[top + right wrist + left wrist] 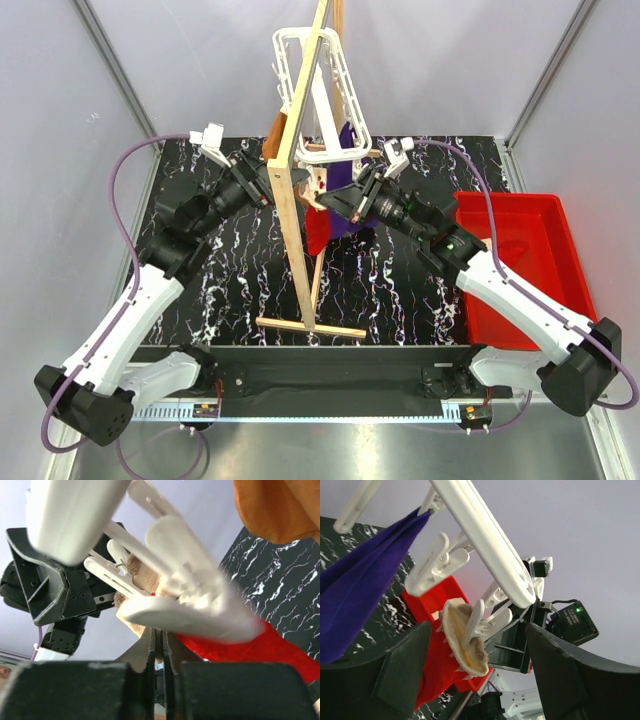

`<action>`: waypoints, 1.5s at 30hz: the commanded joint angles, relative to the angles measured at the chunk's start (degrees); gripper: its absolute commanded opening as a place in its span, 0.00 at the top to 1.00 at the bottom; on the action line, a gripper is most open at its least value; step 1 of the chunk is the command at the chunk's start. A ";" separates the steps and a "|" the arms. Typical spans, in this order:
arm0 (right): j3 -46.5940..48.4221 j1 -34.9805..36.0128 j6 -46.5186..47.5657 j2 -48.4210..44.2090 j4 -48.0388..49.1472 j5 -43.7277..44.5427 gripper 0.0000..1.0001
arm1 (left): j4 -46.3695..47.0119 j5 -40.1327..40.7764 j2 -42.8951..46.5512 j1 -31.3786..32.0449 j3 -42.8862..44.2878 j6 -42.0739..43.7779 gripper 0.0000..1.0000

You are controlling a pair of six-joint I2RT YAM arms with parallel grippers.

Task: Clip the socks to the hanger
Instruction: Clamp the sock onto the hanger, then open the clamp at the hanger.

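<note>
The white hanger (330, 70) hangs from the wooden stand, and its bar (485, 545) crosses the left wrist view. One sock hangs below it, with a beige cuff (318, 192) and a red foot (318, 232). In the left wrist view a white clip (475, 622) sits over the edge of the cuff (460, 645). My left gripper (477, 630) is open, with the cuff and clip between its spread fingers; it also shows in the top view (268, 188). My right gripper (157, 642) is shut on the cuff (145, 575) from the other side, and the red foot (250, 650) hangs down.
A purple cloth (360, 590) and a brown cloth (270, 510) hang from other clips. The pale wooden stand (295, 220) rises between my arms, its foot bar (310, 327) near the front. A red bin (520, 260) stands on the right of the black marbled table (220, 290).
</note>
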State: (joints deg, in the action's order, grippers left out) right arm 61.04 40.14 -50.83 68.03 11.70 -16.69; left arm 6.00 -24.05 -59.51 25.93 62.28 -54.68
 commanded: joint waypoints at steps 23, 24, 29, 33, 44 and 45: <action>14.11 0.64 32.01 -12.22 -50.21 18.16 0.38 | -24.83 11.93 15.28 0.26 3.55 13.81 0.24; 14.28 0.64 32.89 -11.87 -49.16 18.70 0.40 | -23.76 10.71 15.64 0.17 3.03 12.94 0.25; 14.20 0.38 42.29 -9.50 -37.12 16.96 0.44 | -14.47 1.57 13.64 0.35 -0.66 9.86 0.43; 13.41 -1.11 46.87 -6.42 -28.33 12.92 0.42 | -7.33 0.59 11.70 2.45 -3.92 8.27 0.49; 8.31 -7.88 50.30 -3.70 -12.23 -0.61 0.38 | 4.19 1.11 6.25 6.94 -4.80 8.36 0.53; 8.48 -8.06 50.39 -2.65 -9.71 -3.15 0.38 | 4.46 1.11 5.90 6.94 -4.71 8.18 0.53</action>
State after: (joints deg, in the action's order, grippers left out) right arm 69.80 32.56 -2.83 63.88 -6.79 -12.49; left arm 3.16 -21.76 -53.04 32.64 56.73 -46.19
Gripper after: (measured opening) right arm 0.616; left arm 0.463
